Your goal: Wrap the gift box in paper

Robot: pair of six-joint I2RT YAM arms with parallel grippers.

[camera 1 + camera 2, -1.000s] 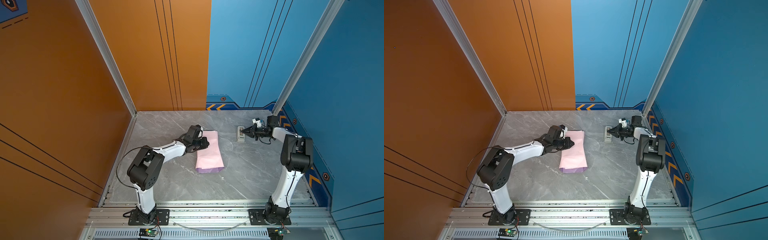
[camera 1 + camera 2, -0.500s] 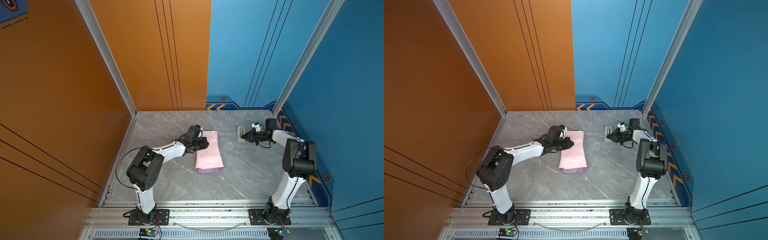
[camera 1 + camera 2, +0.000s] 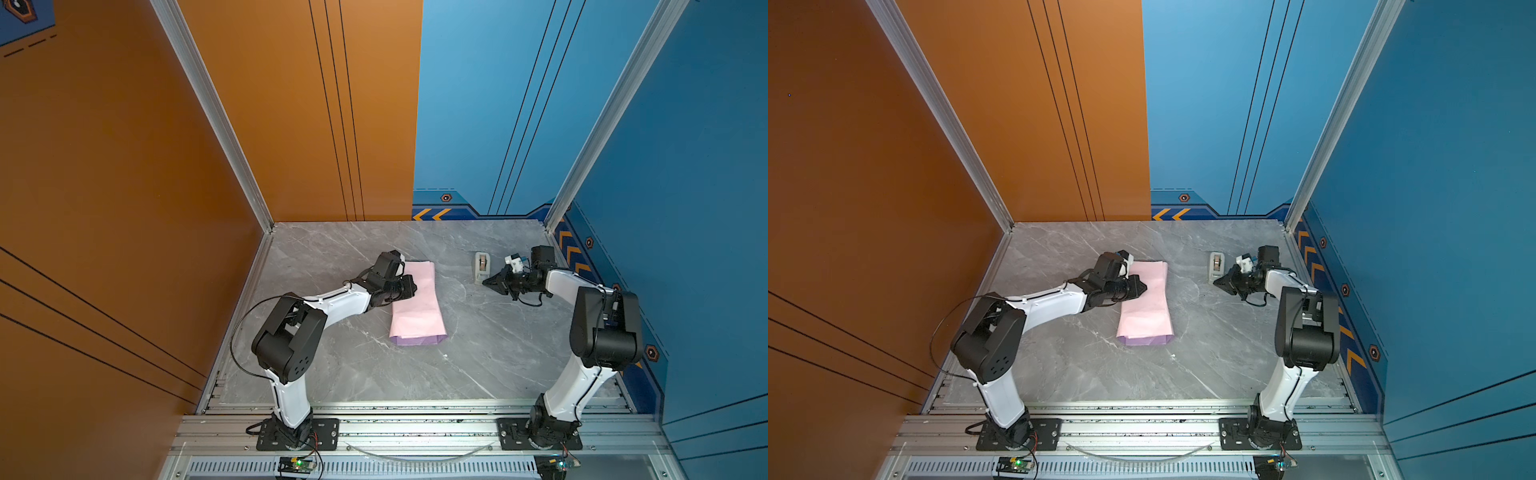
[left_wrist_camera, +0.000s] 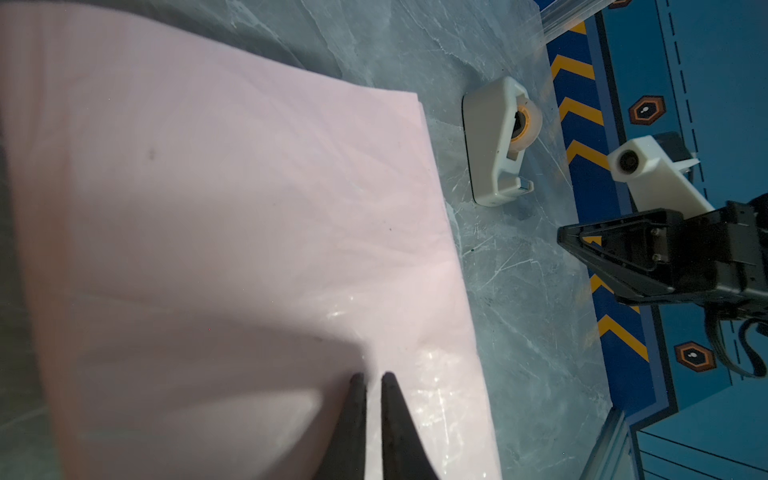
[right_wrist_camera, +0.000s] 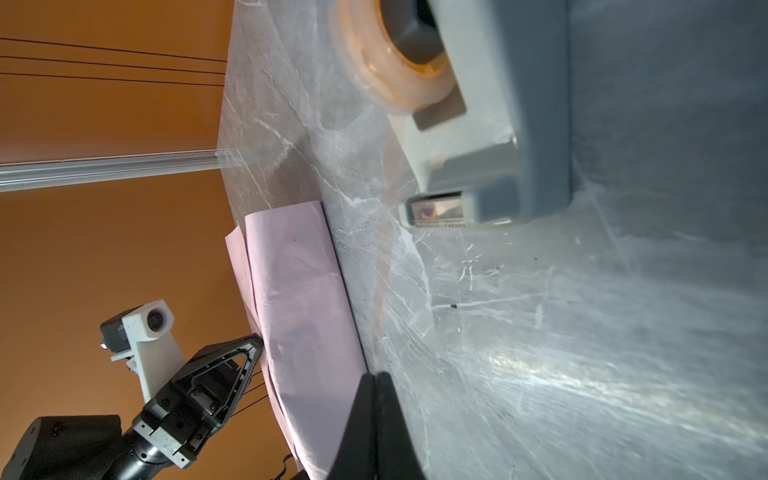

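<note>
I saw paper folded over, gift box hidden | left gripper near-closed on it | right gripper closed by tape dispenser | end folds undone, I judged

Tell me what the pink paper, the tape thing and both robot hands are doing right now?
paper, folded into a long bundle, pink side up, lying on the table.
tape dispenser, standing on the table, roll inside, untouched.
left gripper, shut to a thin slit, tips at the paper.
right gripper, shut, empty, beside the tape dispenser.

Left fingers almost together — right fingers closed.
</note>
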